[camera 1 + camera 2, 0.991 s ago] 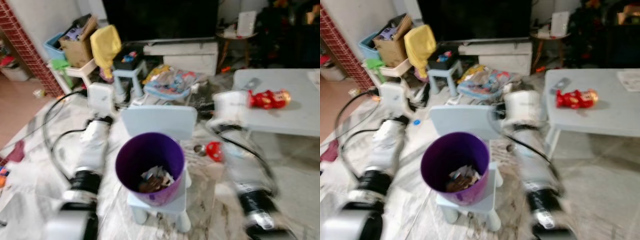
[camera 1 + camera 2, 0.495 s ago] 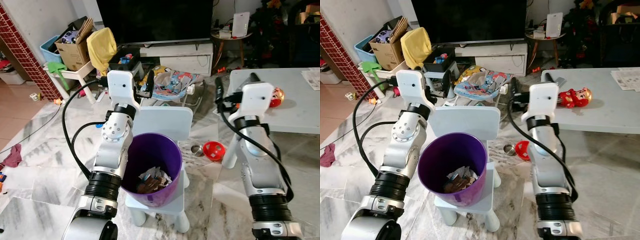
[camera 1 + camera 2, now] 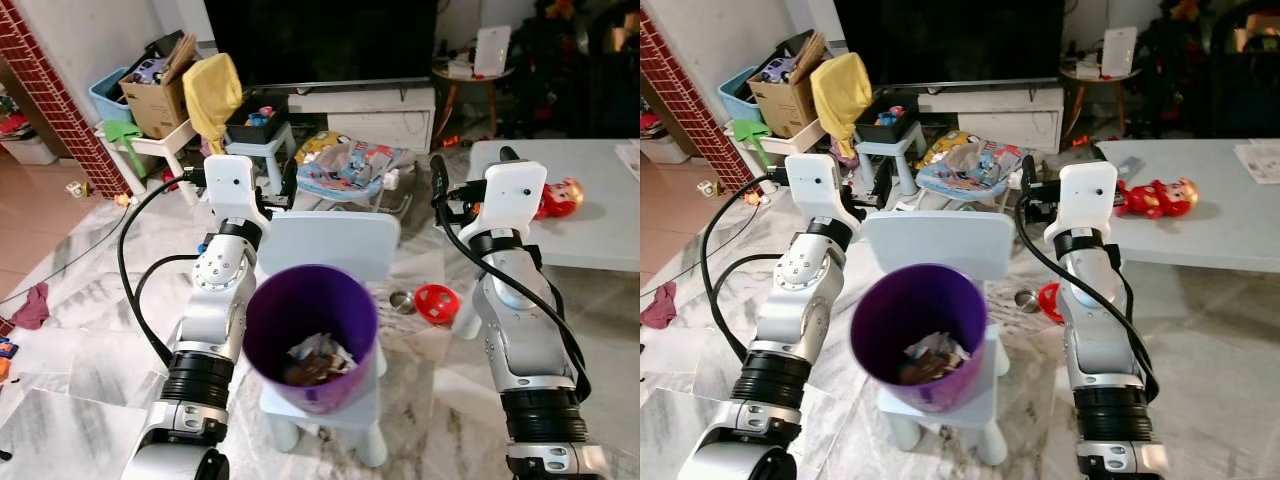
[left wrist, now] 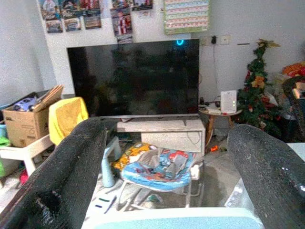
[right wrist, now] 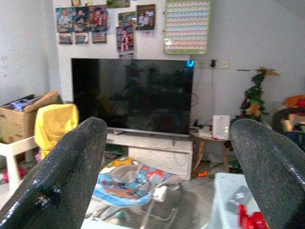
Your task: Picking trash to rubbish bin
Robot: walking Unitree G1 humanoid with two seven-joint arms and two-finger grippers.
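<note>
Since half a second ago the whole head view sits slightly shifted, which reads as camera motion; both arms keep their raised, forward-pointing pose, and the purple rubbish bin [image 3: 310, 335] still stands on the small white chair [image 3: 330, 250] between them, wrappers [image 3: 315, 360] in its bottom; left gripper [image 4: 164, 176] has its fingers apart with nothing between them, aimed past the chair back at the TV [image 4: 133, 78]; right gripper [image 5: 167, 176] likewise spread and empty; loose items on the floor lie ahead and to the right of the bin: a red bowl [image 3: 436, 303] beside a small metal cup [image 3: 402, 301], near the low table's [image 3: 590, 235] leg; judgement: the right arm is the nearer one, the items lying below and forward of its fingers; the red toy figure [image 3: 555, 197] lies on the table with its long axis across the view.
</note>
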